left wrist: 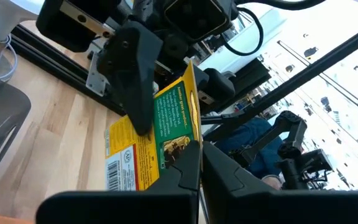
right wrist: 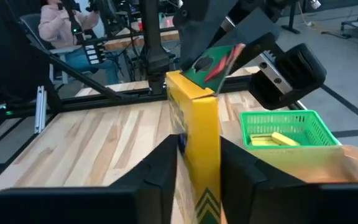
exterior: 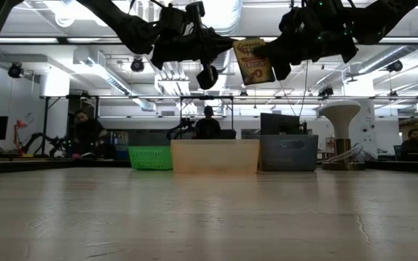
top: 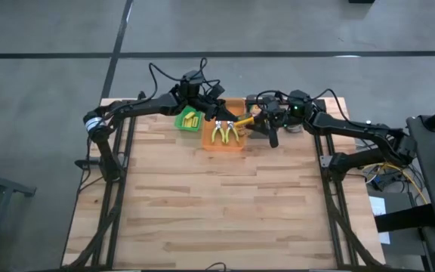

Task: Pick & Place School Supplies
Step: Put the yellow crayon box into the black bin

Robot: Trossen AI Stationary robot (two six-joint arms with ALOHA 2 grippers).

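Observation:
A flat yellow crayon box (exterior: 252, 61) with a green edge hangs in the air between my two grippers, over the trays at the table's far edge. My left gripper (left wrist: 201, 152) reaches in from the left and is shut on it. My right gripper (right wrist: 197, 165) reaches in from the right, with one finger on each side of the box (right wrist: 197, 124). Two yellow-handled pliers (top: 223, 134) lie in the orange tray (top: 236, 143). Short yellow blocks (right wrist: 283, 138) lie in the green tray (right wrist: 303, 118). My left gripper pinches the box's green-edged end (left wrist: 185, 134) between its two fingers, coming level from the table's left. The box is lifted clear and tilted. My right gripper has the box's two broad faces (right wrist: 199, 146) between its fingers, one finger (left wrist: 135, 87) flat against the printed face. It comes nearly level from the table's right, at the end opposite the left gripper.
Green (exterior: 149, 158), orange (exterior: 215, 156) and dark (exterior: 289, 152) trays stand in a row at the far edge. A white round object (exterior: 339, 116) stands to their right. The wooden tabletop (top: 217, 204) lies bare toward the near edge. People sit in the room behind.

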